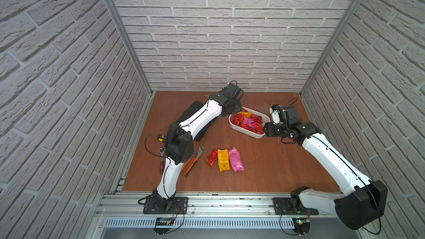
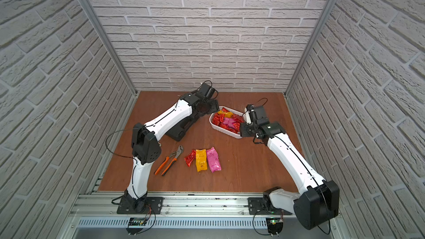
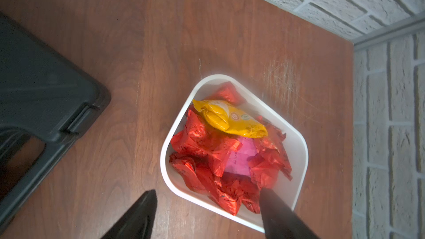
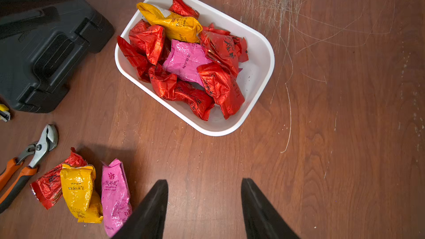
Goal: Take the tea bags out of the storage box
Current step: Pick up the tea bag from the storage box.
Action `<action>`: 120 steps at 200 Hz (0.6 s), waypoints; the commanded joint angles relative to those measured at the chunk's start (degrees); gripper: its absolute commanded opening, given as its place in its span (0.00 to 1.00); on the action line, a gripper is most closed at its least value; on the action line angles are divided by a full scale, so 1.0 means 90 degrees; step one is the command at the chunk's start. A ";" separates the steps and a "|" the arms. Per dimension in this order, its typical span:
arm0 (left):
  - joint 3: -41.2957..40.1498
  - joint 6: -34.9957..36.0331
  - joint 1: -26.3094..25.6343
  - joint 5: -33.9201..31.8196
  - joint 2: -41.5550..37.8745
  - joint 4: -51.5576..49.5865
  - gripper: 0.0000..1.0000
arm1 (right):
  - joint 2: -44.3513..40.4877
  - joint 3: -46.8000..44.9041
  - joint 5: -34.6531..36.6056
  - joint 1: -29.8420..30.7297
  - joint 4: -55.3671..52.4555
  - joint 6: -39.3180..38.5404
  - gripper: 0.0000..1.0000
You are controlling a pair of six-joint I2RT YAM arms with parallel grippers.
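Observation:
The white storage box (image 1: 241, 130) (image 2: 220, 129) (image 3: 164, 157) (image 4: 273, 65) sits at the back right of the table. Inside it lies a heap of tea bags (image 1: 247, 121) (image 2: 227, 123) (image 3: 207, 152) (image 4: 184, 63): several red, one yellow, one pink. A red (image 1: 212, 157), a yellow (image 1: 223, 160) and a pink tea bag (image 1: 235, 159) lie side by side on the table nearer the front. My left gripper (image 3: 208, 191) (image 1: 235, 109) hovers open over the box's far left end, one finger outside the rim, one above the bags. My right gripper (image 4: 203, 181) (image 1: 265, 130) hangs open and empty above bare table beside the box.
A black tool case (image 1: 194, 110) (image 3: 34, 100) (image 4: 46, 54) lies left of the box, under my left arm. Orange-handled pliers (image 1: 194, 159) (image 4: 27, 159) lie left of the three loose bags. A ratchet (image 1: 162, 157) and a utility knife are further left. Brick walls close in behind and beside.

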 commanded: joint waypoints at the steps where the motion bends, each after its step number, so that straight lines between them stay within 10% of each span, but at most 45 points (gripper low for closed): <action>1: 0.0459 -0.1065 -0.0100 -0.0436 0.0425 -0.0923 0.73 | -0.0290 -0.0076 -0.0015 -0.0077 0.0280 0.0115 0.56; 120: 0.0971 -0.1802 -0.0320 -0.0090 0.1241 -0.0888 0.52 | -0.0520 -0.0181 -0.0171 -0.0259 0.0223 0.0038 0.56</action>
